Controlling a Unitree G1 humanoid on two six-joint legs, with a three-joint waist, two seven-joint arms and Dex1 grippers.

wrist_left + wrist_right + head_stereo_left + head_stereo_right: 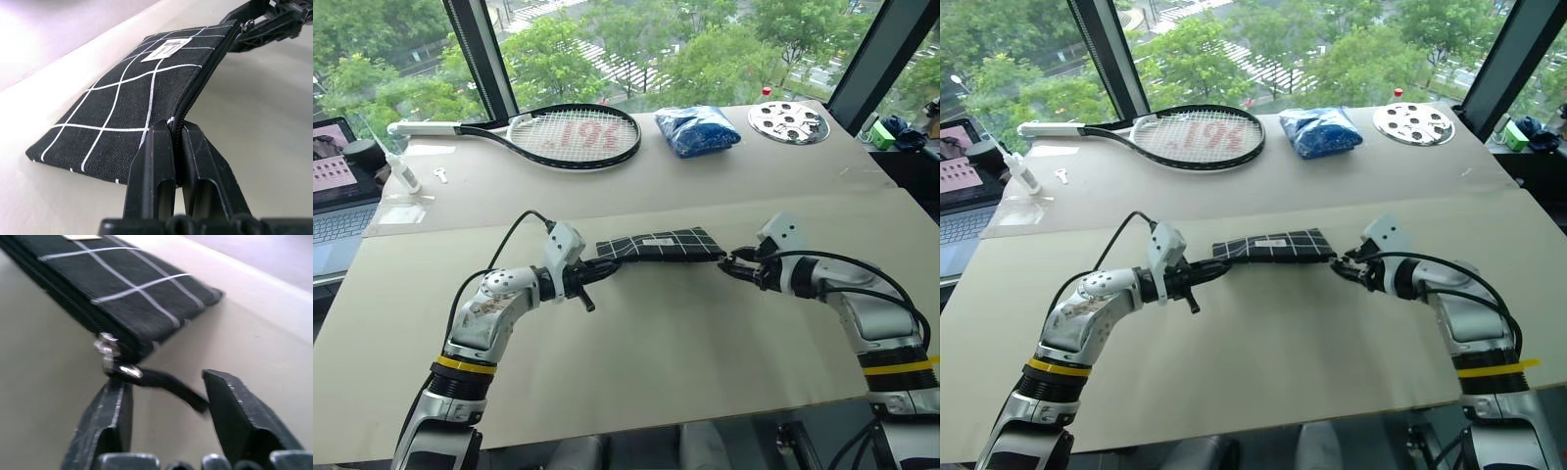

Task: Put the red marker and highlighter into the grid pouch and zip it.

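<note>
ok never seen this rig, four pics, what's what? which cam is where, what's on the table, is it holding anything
It is a humanoid robot with two arms, each ending in a two-fingered black gripper. The two wide pictures come from a stereo camera on its head, looking down over the arms. The two close-ups come from cameras on the wrists, looking along each gripper's fingers.

The left gripper is shut on the zipper edge at one end of the grid pouch, a flat black pouch with white lines. The right gripper is open at the other end, with the zipper pull lying loose between its fingers, so it holds nothing. The zipper looks closed.

Farther back on the table lie a tennis racket, a blue bag and a round metal plate with holes. A laptop sits off to the left.
</note>
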